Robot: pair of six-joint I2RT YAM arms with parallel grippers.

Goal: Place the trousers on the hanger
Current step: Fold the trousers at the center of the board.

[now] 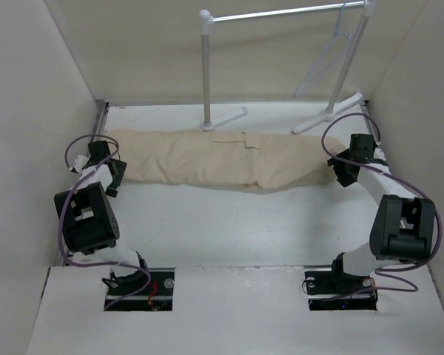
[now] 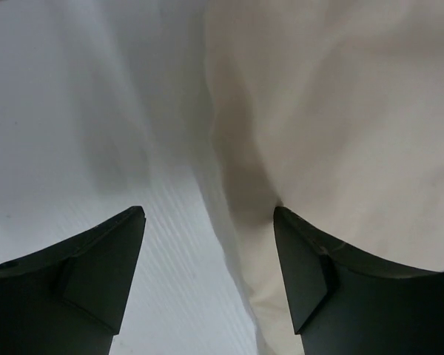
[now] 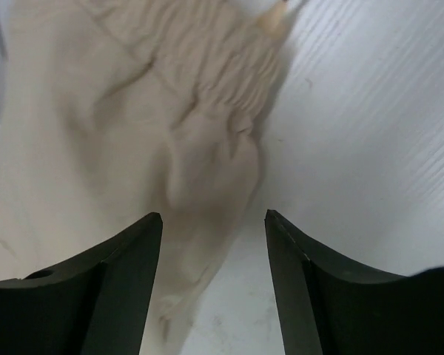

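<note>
Claws are set at the two ends of the beige soft cloth trousers (image 1: 222, 159), which are laid lengthwise across the far half of the white bench (image 1: 229, 229), gathered into one long band. The left claw (image 2: 207, 222) is spread open with nothing gripped. In its wrist view the cloth's edge is seen running between the dark fingers, one finger over cloth and the other over bare bench. The right claw (image 3: 213, 218) is likewise released and empty, and a wrinkled, gathered end of the cloth is framed between its fingers. Whether either claw touches the cloth cannot be told. This straddling pose is judged to be chosen so that both ends can be pinched at once and the garment lifted as one span. The thin pale triangular hanger (image 1: 327, 55) is hung by its hook from the metal bar of the white tubular rack (image 1: 206, 66) at the far right, well apart from the trousers. Its height is judged to require that the cloth be carried up and draped over its lower bar. No part of that placing is yet done.
</note>
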